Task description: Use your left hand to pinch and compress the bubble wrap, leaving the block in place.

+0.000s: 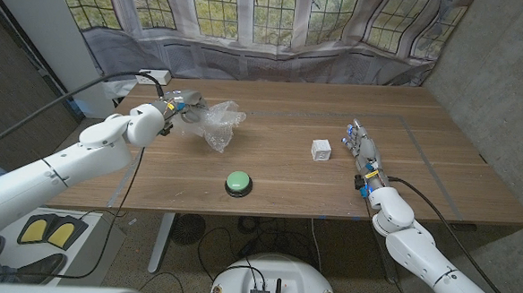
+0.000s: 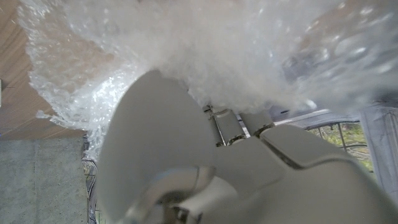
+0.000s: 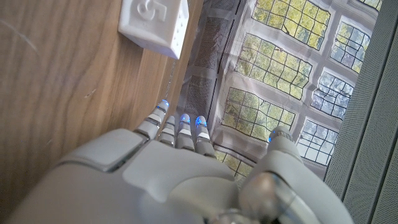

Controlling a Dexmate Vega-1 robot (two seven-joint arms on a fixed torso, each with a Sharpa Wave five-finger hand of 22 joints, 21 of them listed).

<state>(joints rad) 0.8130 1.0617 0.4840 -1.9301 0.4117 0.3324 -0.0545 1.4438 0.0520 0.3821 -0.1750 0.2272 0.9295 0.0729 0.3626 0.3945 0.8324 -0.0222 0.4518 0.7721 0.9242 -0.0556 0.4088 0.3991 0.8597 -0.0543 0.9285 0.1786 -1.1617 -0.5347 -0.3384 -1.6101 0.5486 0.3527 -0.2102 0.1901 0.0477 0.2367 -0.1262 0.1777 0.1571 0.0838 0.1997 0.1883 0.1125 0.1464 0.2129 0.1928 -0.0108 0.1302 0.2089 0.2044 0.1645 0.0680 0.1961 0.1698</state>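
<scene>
Clear plastic first: the bubble wrap [image 1: 218,124] hangs bunched over the table's [image 1: 278,179] left part, and my left hand [image 1: 176,106] has its fingers closed on the near edge of it, crumpled film pressed against them in the wrist view. A green button [image 1: 238,182] lies nearer me, mid-table. Right of that stands the block [image 1: 321,151], well apart from the wrap. My right hand [image 1: 362,152] waits just beside it, fingers straight, empty. My worry: a twitch there would nudge the block, or my squeeze drags the wrap sideways.
</scene>
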